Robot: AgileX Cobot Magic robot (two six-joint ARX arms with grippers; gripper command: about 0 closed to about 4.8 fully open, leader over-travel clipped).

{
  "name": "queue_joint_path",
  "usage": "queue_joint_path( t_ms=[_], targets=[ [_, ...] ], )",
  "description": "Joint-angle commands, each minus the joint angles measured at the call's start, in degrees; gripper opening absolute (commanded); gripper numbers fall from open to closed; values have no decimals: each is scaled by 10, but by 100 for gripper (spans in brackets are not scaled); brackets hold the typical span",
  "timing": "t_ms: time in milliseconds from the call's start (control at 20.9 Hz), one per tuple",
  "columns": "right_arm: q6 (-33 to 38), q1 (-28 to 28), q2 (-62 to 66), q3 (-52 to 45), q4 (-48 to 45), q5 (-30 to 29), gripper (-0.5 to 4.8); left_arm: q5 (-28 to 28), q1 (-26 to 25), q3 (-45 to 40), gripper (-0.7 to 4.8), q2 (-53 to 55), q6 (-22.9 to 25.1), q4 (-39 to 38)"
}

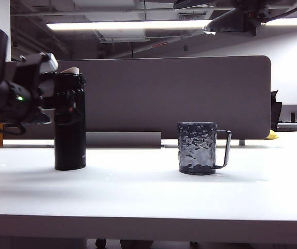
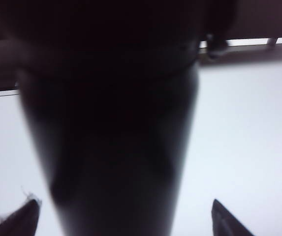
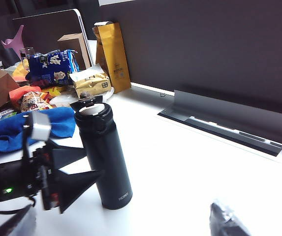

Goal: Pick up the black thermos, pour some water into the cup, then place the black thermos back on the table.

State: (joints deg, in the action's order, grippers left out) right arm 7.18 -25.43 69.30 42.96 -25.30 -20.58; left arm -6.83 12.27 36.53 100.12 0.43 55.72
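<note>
The black thermos (image 1: 69, 136) stands upright on the left of the white table (image 1: 138, 194), its flip lid raised over a pale spout (image 3: 89, 110). My left gripper (image 1: 60, 98) is open, its fingers either side of the thermos's upper body. In the left wrist view the thermos (image 2: 111, 123) fills the frame between the two fingertips (image 2: 25, 222), with table showing on each side. The smoky-grey dimpled cup (image 1: 197, 148) stands to the right, handle pointing right. My right gripper (image 3: 121, 223) hangs open above the table, well to the right of the thermos (image 3: 105, 162), with nothing between its fingers.
A grey divider panel (image 1: 179, 98) runs along the back of the table, with a metal channel (image 3: 229, 120) at its foot. Beyond the thermos lie a blue cloth (image 3: 13, 129), snack bags (image 3: 52, 66), a yellow bag (image 3: 112, 54) and boxes. The thick front edge (image 1: 148, 228) is near.
</note>
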Motion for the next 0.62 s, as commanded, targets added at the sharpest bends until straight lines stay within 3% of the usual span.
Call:
queue_joint_path(
  t_ms=[48,623],
  targets=[
    [-14,-1,-1,3,-10,1,479,2,0,30,479,22,2,6],
    [-15,-1,0,3,-8,1,479,7,0,67,479,67,2,7]
  ],
)
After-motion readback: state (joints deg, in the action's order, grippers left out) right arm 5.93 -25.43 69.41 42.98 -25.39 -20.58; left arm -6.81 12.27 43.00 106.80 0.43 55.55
